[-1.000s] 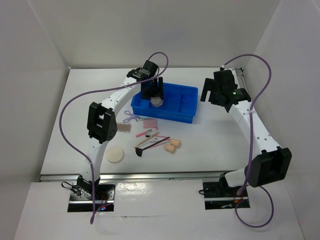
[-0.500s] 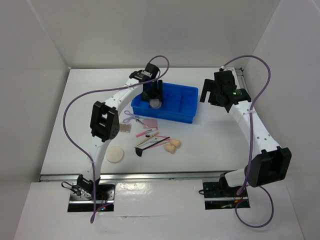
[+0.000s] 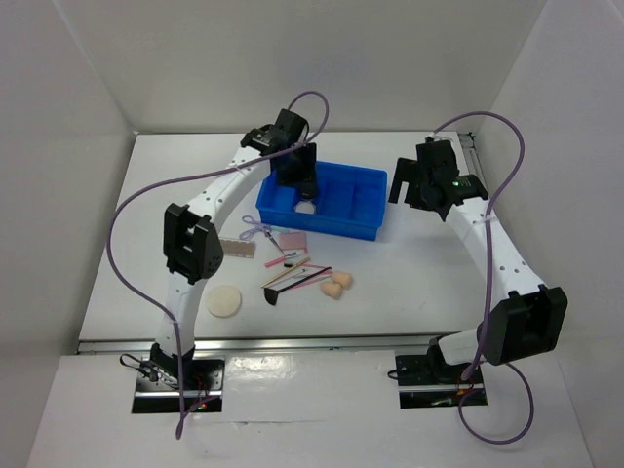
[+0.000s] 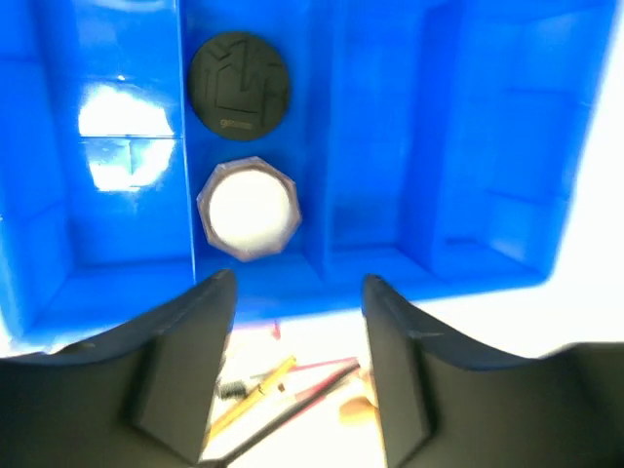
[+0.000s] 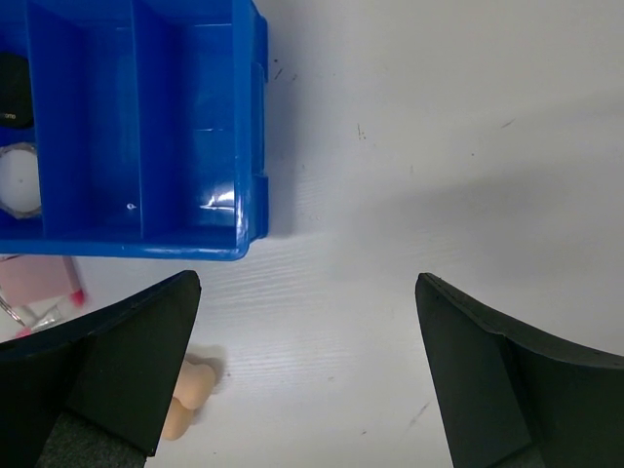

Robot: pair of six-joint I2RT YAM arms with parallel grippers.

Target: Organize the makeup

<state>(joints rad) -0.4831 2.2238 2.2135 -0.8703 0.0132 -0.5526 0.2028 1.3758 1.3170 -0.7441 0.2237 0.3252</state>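
The blue tray [image 3: 363, 230] holds a black round compact [image 4: 239, 80] and a white octagonal compact [image 4: 249, 210] in one compartment. My left gripper [image 3: 305, 187] hovers above that compartment, open and holding nothing [image 4: 297, 380]. On the table in front of the tray lie the pink square pad [image 3: 292, 241], brown-pink palette [image 3: 239, 249], thin sticks [image 3: 292, 271], black brush [image 3: 276, 293], peach sponges [image 3: 337, 284] and cream round puff [image 3: 225, 301]. To the right of the tray my right gripper [image 3: 411, 187] hangs wide open over bare table [image 5: 307, 370].
The tray's [image 5: 195, 127] middle and right compartments hold nothing. A thin purple-handled tool [image 3: 255, 229] lies by the pink pad. White walls close off the table at the back and on both sides. Two peach sponges show by the right gripper's left finger.
The left gripper has drawn up and back from the tray, leaving the white octagonal compact inside. Its elbow swung left. The right arm has not moved.
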